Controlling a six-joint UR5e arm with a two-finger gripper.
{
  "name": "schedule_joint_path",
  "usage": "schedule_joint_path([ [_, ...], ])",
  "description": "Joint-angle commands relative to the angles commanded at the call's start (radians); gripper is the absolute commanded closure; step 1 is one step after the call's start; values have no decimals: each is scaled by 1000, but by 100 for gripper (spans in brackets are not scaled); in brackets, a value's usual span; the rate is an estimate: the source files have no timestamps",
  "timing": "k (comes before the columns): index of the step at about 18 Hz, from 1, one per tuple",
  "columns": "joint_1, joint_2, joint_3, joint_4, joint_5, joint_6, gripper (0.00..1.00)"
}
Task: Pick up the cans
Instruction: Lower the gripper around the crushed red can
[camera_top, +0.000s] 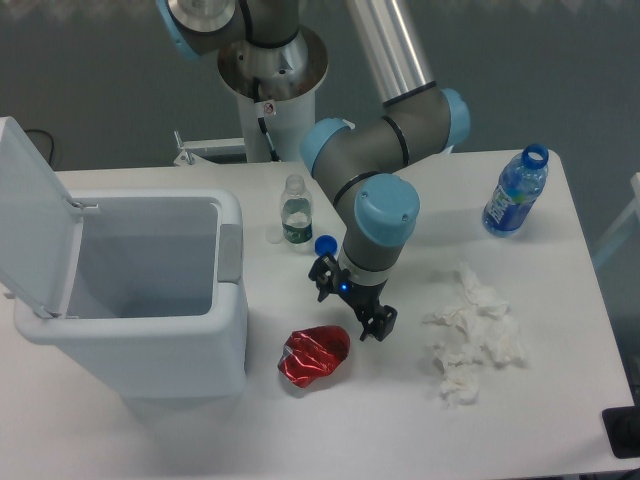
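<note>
The black two-finger gripper (352, 305) is hovering just above and beside the dented shiny red metal can (313, 355). Its jaws are standing spread, holding nothing, while the can is lying on the white table (380, 420).

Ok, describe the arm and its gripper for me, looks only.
The arm has grey and silver tube segments with light blue caps at its joints. The gripper is small and black, with two short fingers and a blue light glowing on its body.

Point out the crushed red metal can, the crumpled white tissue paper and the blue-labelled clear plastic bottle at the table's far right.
crushed red metal can (314, 354), fixed camera, middle of its dented body
crumpled white tissue paper (473, 340), fixed camera, centre of the pile
blue-labelled clear plastic bottle (512, 198), fixed camera, on its label
</note>
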Motion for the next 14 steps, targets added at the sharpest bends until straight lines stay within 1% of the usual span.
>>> schedule_joint_path([
  [10, -2, -25, 18, 3, -18, -3, 0],
  [14, -8, -43, 38, 5, -18, -3, 0],
])
